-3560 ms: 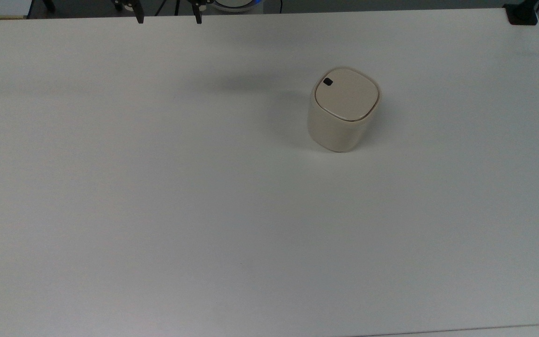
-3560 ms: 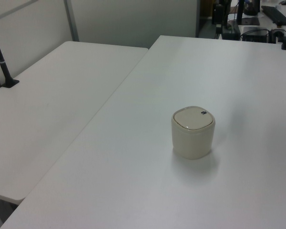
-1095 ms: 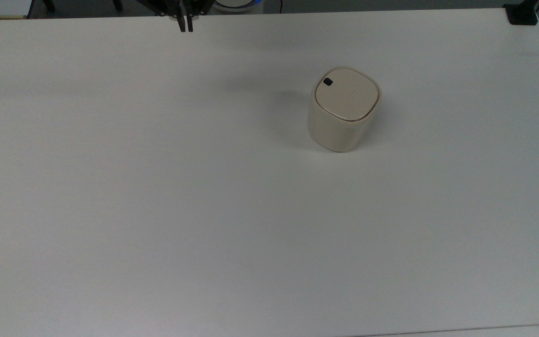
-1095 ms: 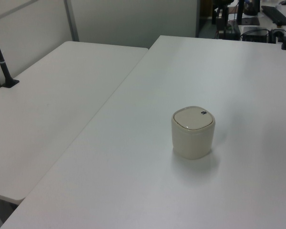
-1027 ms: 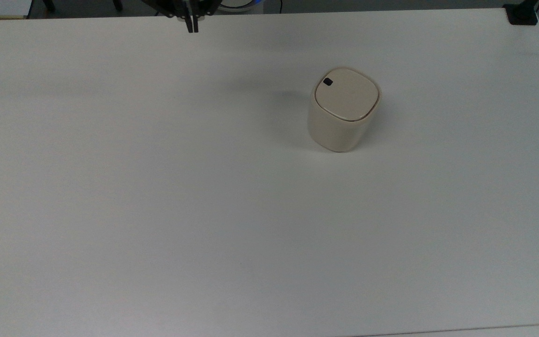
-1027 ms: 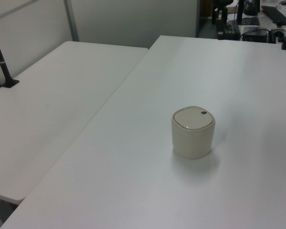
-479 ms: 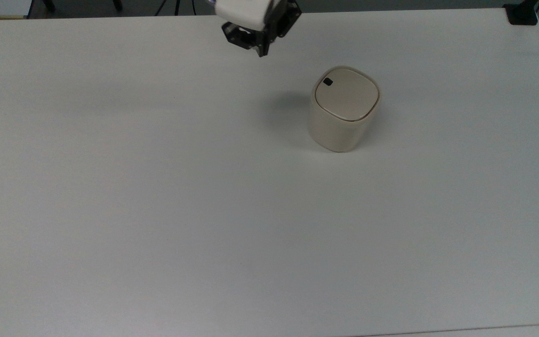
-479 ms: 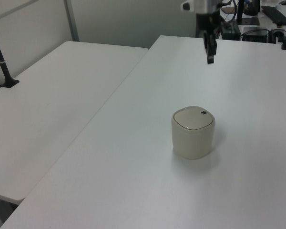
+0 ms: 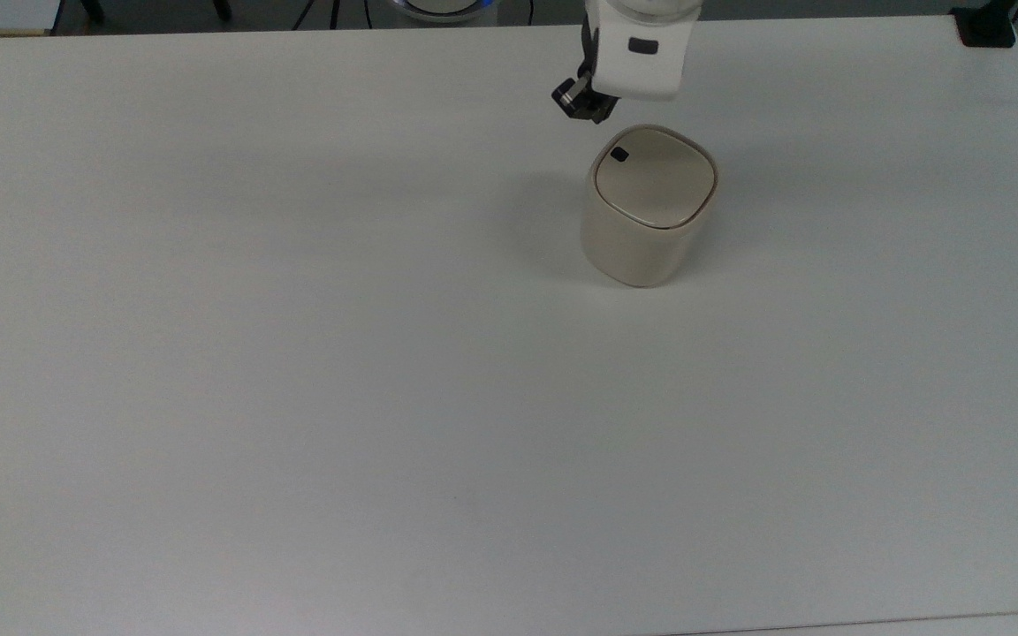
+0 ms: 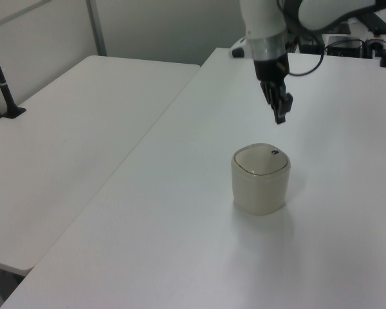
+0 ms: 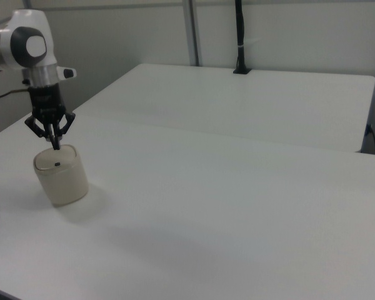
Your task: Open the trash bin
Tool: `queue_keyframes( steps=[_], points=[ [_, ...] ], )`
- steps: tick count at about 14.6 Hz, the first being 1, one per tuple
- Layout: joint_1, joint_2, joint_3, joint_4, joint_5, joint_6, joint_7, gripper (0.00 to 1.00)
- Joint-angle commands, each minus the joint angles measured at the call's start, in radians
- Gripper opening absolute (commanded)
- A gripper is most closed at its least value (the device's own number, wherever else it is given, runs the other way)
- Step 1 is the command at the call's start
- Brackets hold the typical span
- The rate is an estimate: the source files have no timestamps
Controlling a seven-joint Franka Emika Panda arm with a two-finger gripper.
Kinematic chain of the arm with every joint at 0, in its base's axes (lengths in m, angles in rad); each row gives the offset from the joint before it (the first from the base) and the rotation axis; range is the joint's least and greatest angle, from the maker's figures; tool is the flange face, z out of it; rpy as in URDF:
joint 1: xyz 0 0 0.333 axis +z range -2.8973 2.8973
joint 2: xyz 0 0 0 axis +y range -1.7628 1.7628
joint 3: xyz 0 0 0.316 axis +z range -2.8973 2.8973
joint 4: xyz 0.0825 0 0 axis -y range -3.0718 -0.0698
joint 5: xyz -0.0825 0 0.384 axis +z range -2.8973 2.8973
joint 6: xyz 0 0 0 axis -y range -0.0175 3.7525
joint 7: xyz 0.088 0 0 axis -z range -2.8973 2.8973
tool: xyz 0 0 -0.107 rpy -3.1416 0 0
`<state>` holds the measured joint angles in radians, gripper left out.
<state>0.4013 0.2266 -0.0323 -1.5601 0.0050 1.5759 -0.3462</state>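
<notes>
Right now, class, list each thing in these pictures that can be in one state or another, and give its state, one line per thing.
trash bin: upright on the white table, nothing touching it.
lid: closed, lying flat on the bin.
black button: on the lid near one corner, not yet touched.
gripper: fingers shut together, pointing down, above the bin's button corner, holding nothing.
</notes>
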Motion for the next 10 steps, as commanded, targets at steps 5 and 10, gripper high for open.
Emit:
queue_keyframes(
  steps=[5, 10],
  points=[
    [0.074, 0.108, -0.015, 0.002, -0.048, 0.068, -0.025, 0.06],
    [0.091, 0.135, -0.017, 0.002, -0.073, 0.070, -0.019, 0.06]
  ],
)
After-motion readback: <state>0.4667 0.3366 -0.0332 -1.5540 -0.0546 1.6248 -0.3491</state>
